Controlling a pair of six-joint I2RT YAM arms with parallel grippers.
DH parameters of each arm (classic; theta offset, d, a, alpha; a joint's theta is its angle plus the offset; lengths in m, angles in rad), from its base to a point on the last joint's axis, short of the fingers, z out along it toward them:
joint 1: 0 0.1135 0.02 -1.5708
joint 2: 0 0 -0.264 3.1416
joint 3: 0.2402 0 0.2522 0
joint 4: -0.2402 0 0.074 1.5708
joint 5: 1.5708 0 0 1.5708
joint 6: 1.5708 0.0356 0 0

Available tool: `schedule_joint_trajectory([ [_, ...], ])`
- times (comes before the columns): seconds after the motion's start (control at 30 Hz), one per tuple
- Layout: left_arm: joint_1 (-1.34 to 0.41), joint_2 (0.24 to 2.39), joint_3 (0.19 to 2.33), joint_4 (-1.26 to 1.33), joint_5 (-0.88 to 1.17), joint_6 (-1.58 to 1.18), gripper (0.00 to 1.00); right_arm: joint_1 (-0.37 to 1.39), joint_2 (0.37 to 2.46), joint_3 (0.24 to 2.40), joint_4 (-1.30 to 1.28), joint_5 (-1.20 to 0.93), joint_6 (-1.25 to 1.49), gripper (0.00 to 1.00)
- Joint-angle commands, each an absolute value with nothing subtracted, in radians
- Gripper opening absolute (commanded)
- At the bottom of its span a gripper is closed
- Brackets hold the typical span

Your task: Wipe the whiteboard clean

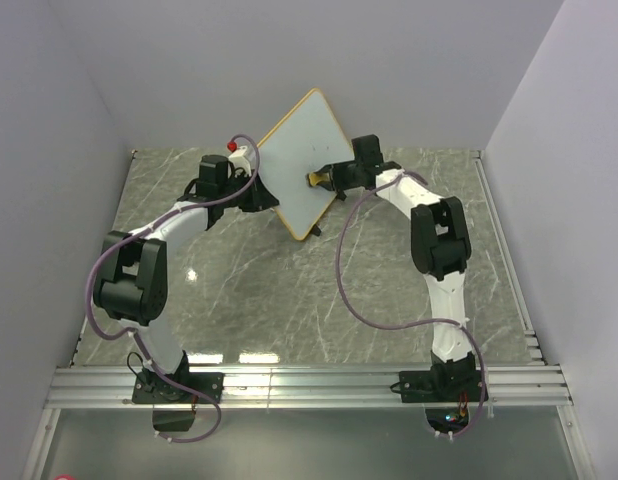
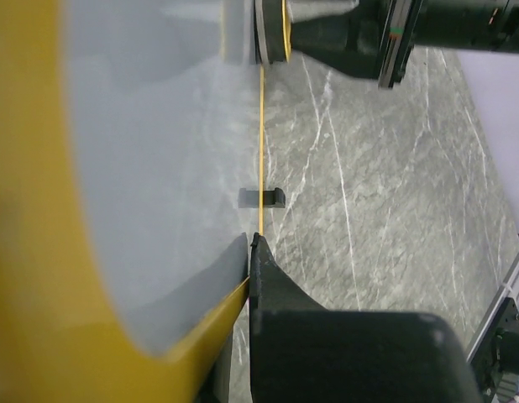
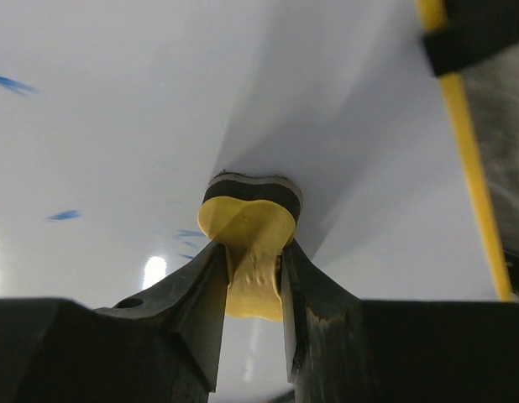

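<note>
Marble counter (image 1: 289, 300), far edge: my left gripper (image 1: 259, 192) clamps whiteboard (image 1: 301, 160) rim, bracing it upright for wiping; right gripper (image 3: 251, 262) pinches eraser (image 3: 247, 220) against face, blue marks (image 3: 65, 216) nearby.

Saw grey veined table (image 1: 289, 300) filling the middle. Noted metal rails (image 1: 309, 385) along its edge at six o'clock, pale walls (image 1: 49, 150) at nine, twelve and three, black stand (image 2: 261, 198) toward twelve.

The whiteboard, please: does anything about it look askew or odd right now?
Yes: the whiteboard is tilted corner-down like a diamond, gripped at its edge by the left gripper, not lying flat. The right gripper presses an eraser against its face, where faint blue marks show.
</note>
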State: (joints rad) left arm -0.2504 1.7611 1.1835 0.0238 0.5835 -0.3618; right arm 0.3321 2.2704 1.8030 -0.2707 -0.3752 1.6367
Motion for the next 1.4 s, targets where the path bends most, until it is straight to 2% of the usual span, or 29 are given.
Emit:
schedule_joint_trajectory([
  [0.0, -0.371, 1.795, 1.117, -0.365, 0.793, -0.19, 0.0, 0.426, 2.427, 1.9, -0.153, -0.244, 1.724, 0.0],
  [0.13, -0.37, 1.784, 1.106, -0.359, 0.788, -0.193, 0.0, 0.431, 2.494, 1.985, -0.098, -0.227, 1.79, 0.0],
  [0.33, -0.377, 1.775, 1.095, -0.354, 0.788, -0.195, 0.0, 0.422, 2.641, 2.283, -0.147, -0.18, 1.859, 0.0],
  [0.43, -0.377, 1.773, 1.094, -0.353, 0.788, -0.196, 0.0, 0.419, 2.687, 2.344, -0.155, -0.16, 1.897, 0.0],
  [0.7, -0.379, 1.764, 1.092, -0.353, 0.782, -0.193, 0.0, 0.41, 2.59, 2.16, -0.144, -0.213, 1.83, 0.0],
  [0.97, -0.379, 1.772, 1.1, -0.354, 0.781, -0.189, 0.0, 0.445, 2.379, 1.754, -0.087, -0.305, 1.746, 0.0],
  [1.17, -0.38, 1.769, 1.098, -0.356, 0.781, -0.189, 0.0, 0.453, 2.367, 1.836, -0.267, -0.316, 1.591, 0.0],
  [1.37, -0.39, 1.775, 1.106, -0.365, 0.778, -0.184, 0.0, 0.422, 2.445, 1.951, -0.255, -0.287, 1.649, 0.0],
])
